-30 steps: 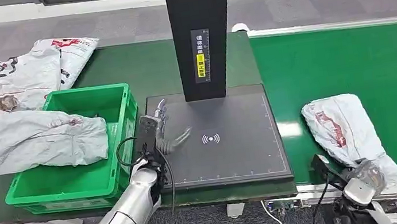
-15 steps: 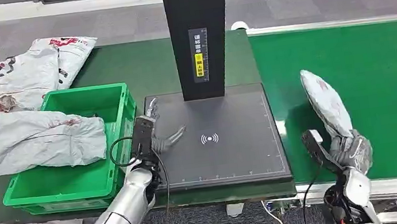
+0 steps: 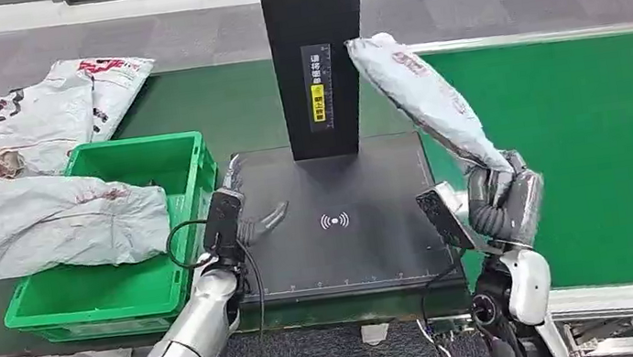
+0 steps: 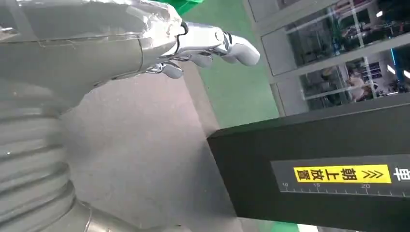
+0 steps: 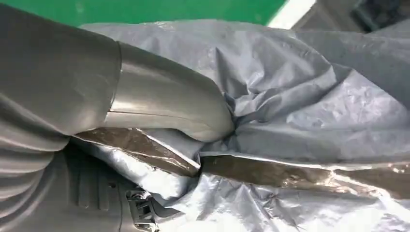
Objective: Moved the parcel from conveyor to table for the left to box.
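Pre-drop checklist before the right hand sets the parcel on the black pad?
1. Parcel held by right hand: ok, gripped at its lower end, lifted off the belt.
2. Parcel over the pad: not ok, it hangs above the pad's right edge, leaning toward the post.
3. Pad centre free: ok.
4. Left hand out of the drop spot: ok, open over the pad's left edge.
5. Room in the bin: cannot tell, a parcel lies across it.
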